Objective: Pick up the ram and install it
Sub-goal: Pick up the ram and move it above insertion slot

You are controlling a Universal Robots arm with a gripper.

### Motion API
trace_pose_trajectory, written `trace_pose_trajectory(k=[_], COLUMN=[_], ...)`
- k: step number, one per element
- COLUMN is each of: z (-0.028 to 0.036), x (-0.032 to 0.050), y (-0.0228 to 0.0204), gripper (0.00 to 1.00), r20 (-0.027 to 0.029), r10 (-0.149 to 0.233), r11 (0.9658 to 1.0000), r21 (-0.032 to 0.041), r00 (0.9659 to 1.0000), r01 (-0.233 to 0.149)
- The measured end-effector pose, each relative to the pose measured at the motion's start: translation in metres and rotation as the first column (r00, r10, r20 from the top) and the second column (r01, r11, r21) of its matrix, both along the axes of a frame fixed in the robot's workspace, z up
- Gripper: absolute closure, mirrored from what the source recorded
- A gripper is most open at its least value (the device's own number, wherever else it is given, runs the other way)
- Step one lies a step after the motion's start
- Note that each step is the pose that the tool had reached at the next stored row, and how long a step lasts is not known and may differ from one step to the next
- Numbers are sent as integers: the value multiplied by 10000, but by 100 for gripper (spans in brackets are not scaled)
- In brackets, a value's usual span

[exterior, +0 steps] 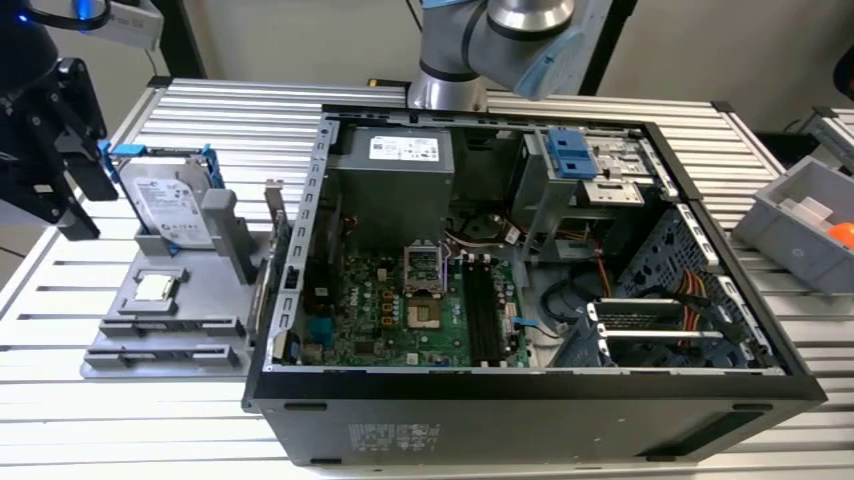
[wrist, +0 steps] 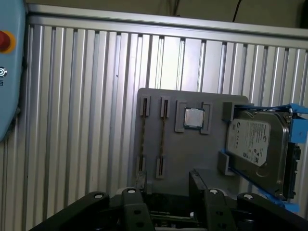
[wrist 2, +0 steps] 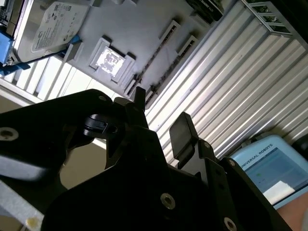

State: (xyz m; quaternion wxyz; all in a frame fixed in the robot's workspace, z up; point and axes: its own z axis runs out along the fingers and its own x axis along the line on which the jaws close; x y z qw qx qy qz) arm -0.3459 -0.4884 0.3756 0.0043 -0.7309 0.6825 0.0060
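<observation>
Gripper (wrist: 168, 185) gapes empty; ram (wrist: 162, 139) stands just ahead in its tray (wrist: 192, 154): approach step, jaws must straddle it.

The case (exterior: 534, 400) is set on the slatted table (exterior: 200, 105). At the exterior view's left, a tray (exterior: 120, 305) is laid beside it, with the chip (exterior: 155, 288) seated between hard drive (exterior: 170, 205) and ram sticks (wrist: 162, 137).

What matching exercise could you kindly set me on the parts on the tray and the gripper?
1. long thin ram stick
2. small square silver chip
3. silver hard drive
4. black gripper

A. in a blue frame
B. open, holding nothing
C. flat in a square recess of the grey tray
D. on edge between slotted holders

Pairs: 1-D, 2-C, 3-A, 4-B.
</observation>
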Motion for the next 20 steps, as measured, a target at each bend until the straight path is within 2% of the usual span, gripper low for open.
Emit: trace_pose_trajectory(k=[20], z=[-51], x=[0], y=[0], gripper=[0], r20=[0], r10=[0], r11=[10000], r21=[-21], r00=[10000], r01=[0])
